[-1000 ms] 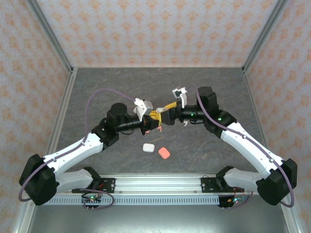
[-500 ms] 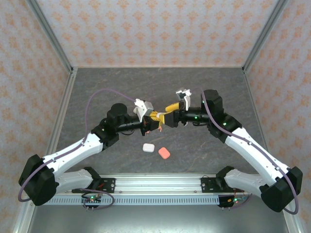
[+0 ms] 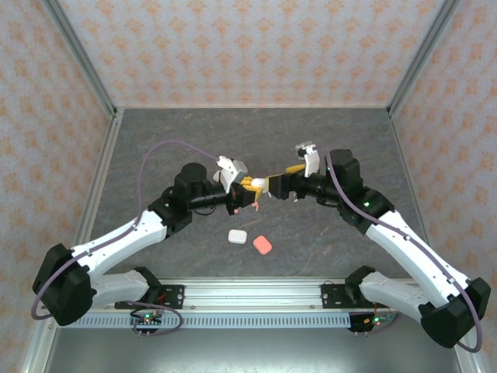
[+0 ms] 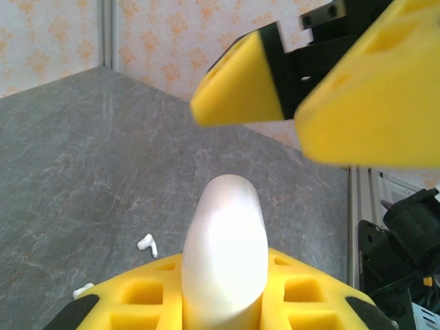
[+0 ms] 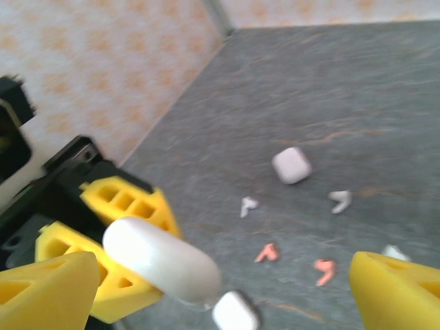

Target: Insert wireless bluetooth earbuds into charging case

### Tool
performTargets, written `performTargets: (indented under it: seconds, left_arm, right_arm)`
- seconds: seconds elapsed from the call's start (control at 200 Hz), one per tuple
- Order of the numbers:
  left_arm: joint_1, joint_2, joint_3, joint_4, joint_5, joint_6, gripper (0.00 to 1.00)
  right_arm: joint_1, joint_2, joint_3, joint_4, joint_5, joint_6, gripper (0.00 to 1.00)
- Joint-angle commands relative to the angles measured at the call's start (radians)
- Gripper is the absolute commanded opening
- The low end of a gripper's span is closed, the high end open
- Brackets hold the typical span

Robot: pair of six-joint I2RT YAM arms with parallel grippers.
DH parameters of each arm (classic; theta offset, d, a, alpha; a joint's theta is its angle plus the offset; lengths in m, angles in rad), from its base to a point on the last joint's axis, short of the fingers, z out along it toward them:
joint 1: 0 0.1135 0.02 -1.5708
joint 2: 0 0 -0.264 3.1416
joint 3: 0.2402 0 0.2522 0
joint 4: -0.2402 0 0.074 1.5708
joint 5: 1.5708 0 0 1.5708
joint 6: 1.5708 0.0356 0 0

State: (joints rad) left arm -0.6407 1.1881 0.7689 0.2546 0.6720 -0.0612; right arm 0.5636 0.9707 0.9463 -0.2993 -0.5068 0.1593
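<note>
While the left tool (image 3: 248, 188) is clamping a white pillow-shaped plastic case (image 4: 223, 240) between its yellow jaws above the grey stone-patterned desk (image 3: 155, 148), the right tool (image 5: 223, 268) is hovering just beside it, jaws spread wide and gripping nothing. Tiny white hook-shaped earbuds (image 5: 340, 199) and salmon-pink earbuds (image 5: 267, 253) are lying loose on the desk below, near a second white case (image 5: 292, 165).
</note>
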Motion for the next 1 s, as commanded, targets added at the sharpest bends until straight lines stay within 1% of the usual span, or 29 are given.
performTargets:
  seconds: [0.0, 0.025, 0.055, 0.11, 0.19, 0.255, 0.37, 0.525, 0.696, 0.871, 0.996]
  left_arm:
    - [0.037, 0.061, 0.069, -0.039, -0.031, -0.043, 0.0]
    - [0.048, 0.081, 0.08, -0.04, -0.027, -0.055, 0.0]
    - [0.065, 0.106, 0.093, -0.041, -0.028, -0.072, 0.0]
    - [0.096, 0.156, 0.128, -0.054, -0.028, -0.098, 0.0]
    - [0.143, 0.248, 0.202, -0.101, -0.03, -0.122, 0.0]
    - [0.175, 0.338, 0.289, -0.173, -0.025, -0.124, 0.0]
    - [0.205, 0.498, 0.442, -0.264, -0.02, -0.132, 0.0]
    - [0.218, 0.695, 0.626, -0.374, -0.034, -0.15, 0.0]
    - [0.22, 0.874, 0.767, -0.386, -0.03, -0.216, 0.0]
    - [0.222, 0.994, 0.895, -0.468, -0.022, -0.247, 0.0]
    - [0.225, 1.044, 0.948, -0.517, -0.023, -0.257, 0.0]
  right_arm:
    - [-0.011, -0.058, -0.018, -0.047, 0.294, 0.082, 0.99]
    - [-0.014, -0.067, -0.031, -0.047, 0.323, 0.102, 1.0]
    - [-0.016, -0.075, -0.052, -0.045, 0.359, 0.12, 0.99]
    - [-0.019, -0.092, -0.089, -0.038, 0.39, 0.163, 0.99]
    - [-0.024, -0.104, -0.14, -0.019, 0.393, 0.214, 0.99]
    - [-0.022, -0.104, -0.166, -0.015, 0.387, 0.244, 0.99]
    - [-0.023, -0.104, -0.201, -0.011, 0.387, 0.274, 0.99]
    - [-0.025, -0.104, -0.22, -0.016, 0.402, 0.282, 0.99]
    - [-0.025, -0.097, -0.228, -0.021, 0.412, 0.271, 0.99]
    - [-0.025, -0.095, -0.233, -0.036, 0.42, 0.264, 0.99]
    - [-0.025, -0.095, -0.238, -0.044, 0.425, 0.26, 0.99]
